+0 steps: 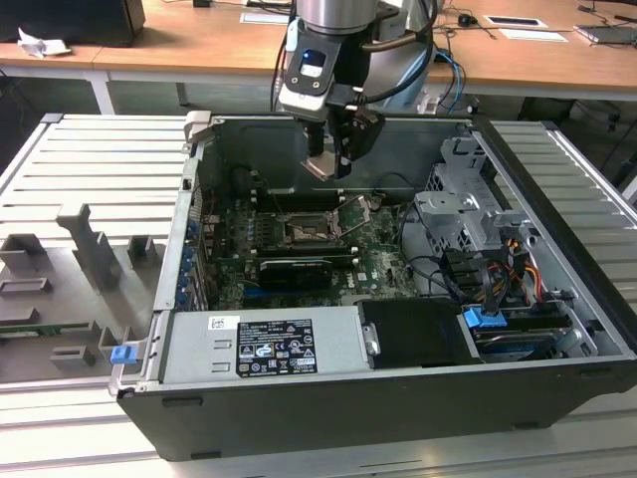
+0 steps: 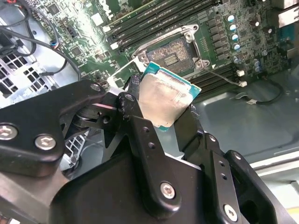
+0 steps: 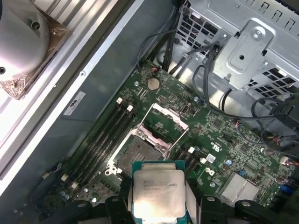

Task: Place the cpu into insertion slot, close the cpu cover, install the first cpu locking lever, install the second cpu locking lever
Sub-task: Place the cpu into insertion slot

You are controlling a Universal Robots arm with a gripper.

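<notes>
My gripper (image 2: 159,109) is shut on the cpu (image 2: 166,99), a flat square chip with a silvery face and a green edge, gripped by two opposite sides. In the exterior view the gripper (image 1: 333,159) hangs with the cpu (image 1: 318,165) above the open computer case, higher than the insertion slot (image 1: 303,232) and towards the case's back wall. The slot (image 3: 135,151) is a dark square socket with a silver rim on the green board, and nothing lies in it. The cpu cover (image 3: 164,122) stands swung open at the socket's edge. Beyond the cpu (image 3: 159,193) the socket is unobstructed.
Memory slots (image 3: 105,137) run beside the socket. A long black card (image 1: 294,271) lies in front of it, with a labelled power supply (image 1: 264,349) nearer still. A drive cage (image 1: 468,214) and cables fill the exterior view's right. My arm's round metal base (image 3: 28,42) sits outside the case.
</notes>
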